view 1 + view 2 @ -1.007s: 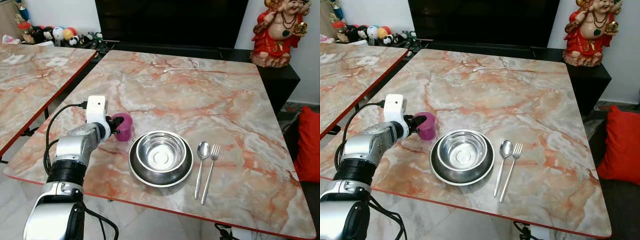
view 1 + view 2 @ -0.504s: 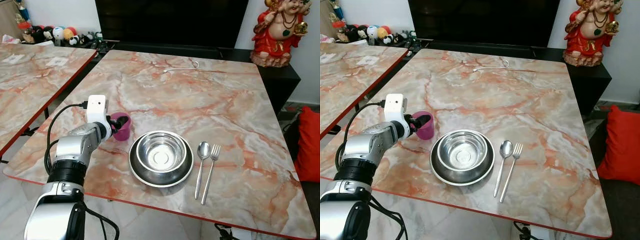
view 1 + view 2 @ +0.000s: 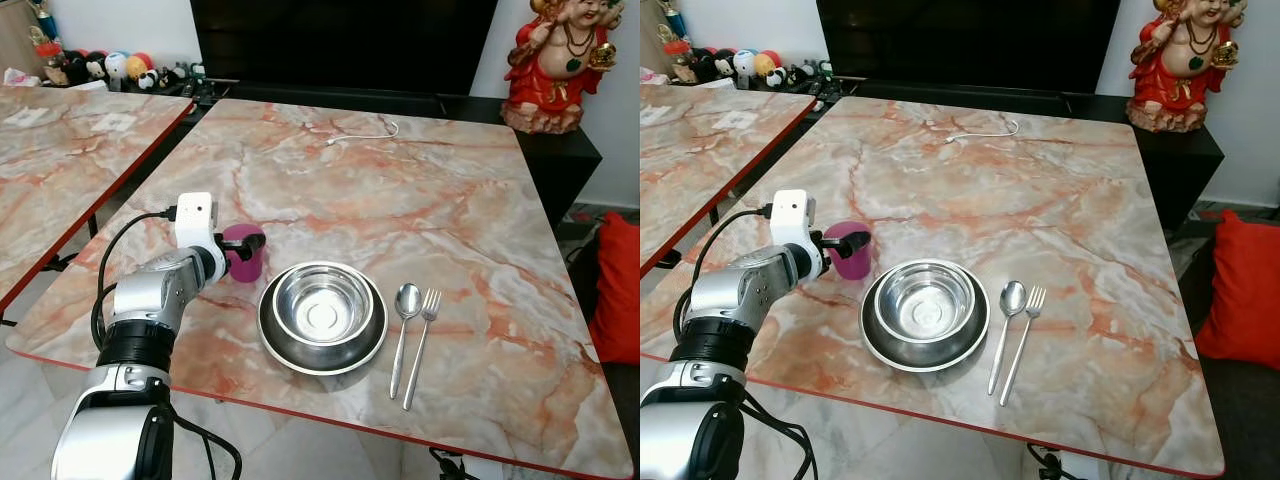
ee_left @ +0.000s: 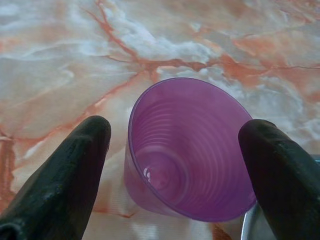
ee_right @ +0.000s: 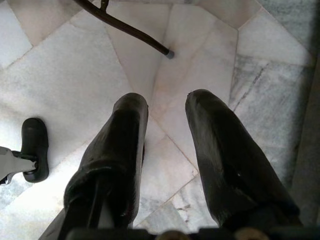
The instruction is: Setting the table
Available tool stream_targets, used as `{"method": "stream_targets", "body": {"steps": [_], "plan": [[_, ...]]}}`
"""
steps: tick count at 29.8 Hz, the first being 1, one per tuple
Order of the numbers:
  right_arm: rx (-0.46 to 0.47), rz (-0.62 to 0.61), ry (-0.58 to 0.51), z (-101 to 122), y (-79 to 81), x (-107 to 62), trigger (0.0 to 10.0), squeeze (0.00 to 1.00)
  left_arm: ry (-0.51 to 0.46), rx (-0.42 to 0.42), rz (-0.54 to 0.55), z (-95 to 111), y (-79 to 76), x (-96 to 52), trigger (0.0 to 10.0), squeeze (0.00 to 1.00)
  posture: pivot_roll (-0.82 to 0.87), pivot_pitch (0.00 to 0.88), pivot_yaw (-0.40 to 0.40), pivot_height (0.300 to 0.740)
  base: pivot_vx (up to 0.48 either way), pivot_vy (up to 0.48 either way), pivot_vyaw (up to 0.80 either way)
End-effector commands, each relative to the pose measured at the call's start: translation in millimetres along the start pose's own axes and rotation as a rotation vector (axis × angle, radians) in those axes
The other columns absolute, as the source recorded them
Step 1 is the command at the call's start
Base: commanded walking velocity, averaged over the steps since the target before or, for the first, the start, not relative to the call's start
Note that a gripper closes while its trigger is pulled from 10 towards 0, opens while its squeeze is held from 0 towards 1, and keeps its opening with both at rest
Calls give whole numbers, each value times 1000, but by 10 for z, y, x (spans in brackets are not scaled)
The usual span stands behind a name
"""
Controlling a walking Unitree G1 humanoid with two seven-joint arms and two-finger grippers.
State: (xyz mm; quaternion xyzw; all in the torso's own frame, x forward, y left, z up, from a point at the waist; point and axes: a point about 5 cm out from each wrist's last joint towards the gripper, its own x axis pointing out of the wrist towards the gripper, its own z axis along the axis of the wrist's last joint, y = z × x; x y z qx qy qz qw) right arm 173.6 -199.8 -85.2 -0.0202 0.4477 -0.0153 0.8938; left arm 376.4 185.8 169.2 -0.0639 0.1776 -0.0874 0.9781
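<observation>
No brand, label or writing can be read on anything here. The purple plastic cup (image 4: 192, 150) stands upright on the marble-patterned counter (image 3: 400, 190), mouth up, its ribbed inside empty. It sits between the two black fingers (image 4: 60, 175) of the left gripper (image 3: 243, 249), which are spread wide; in the left wrist view a strip of counter shows between the cup wall and the finger on one side, and the other finger lies close to the rim, though whether it touches is hard to tell. The fingers are released, not pressing the cup.

Just beyond the cup, on the side away from the arm, is a steel bowl (image 3: 322, 303) nested in a dark-rimmed steel plate (image 3: 290, 349); the wrist view cuts off all but a sliver of that rim. Past the bowl lie a spoon (image 3: 403, 318) and a fork (image 3: 422, 340), side by side, handles toward the counter's near edge. A white cable (image 3: 362, 136) lies well apart, at the far end of the counter.

The right gripper (image 5: 167, 107) hangs over a pale marble floor (image 5: 60, 75), its fingers slightly parted and holding nothing. A red-robed figurine (image 3: 558, 60) stands on a dark cabinet beyond the counter, its top cut off.
</observation>
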Motion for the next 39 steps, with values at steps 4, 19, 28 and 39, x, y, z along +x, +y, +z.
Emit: {"method": "stream_targets", "body": {"steps": [4, 19, 28, 39], "plan": [[3, -4, 13, -33, -20, -8, 10000, 0, -33, 18, -6, 107, -9, -34, 10000, 620, 73, 0, -22, 740, 0, 0, 0], [2, -5, 14, -35, -21, -9, 10000, 0, -387, 335, 52, 495, -20, -272, 10000, 0, 69, 0, -21, 740, 0, 0, 0], [1, -5, 15, -40, -22, -10, 10000, 0, -543, 485, 353, 152, 162, -631, 10000, 0, 73, 0, -13, 740, 0, 0, 0], [0, -4, 16, -42, -21, -10, 10000, 0, -519, 462, 486, -195, 279, -783, 10000, 0, 78, 0, -11, 740, 0, 198, 0]]}}
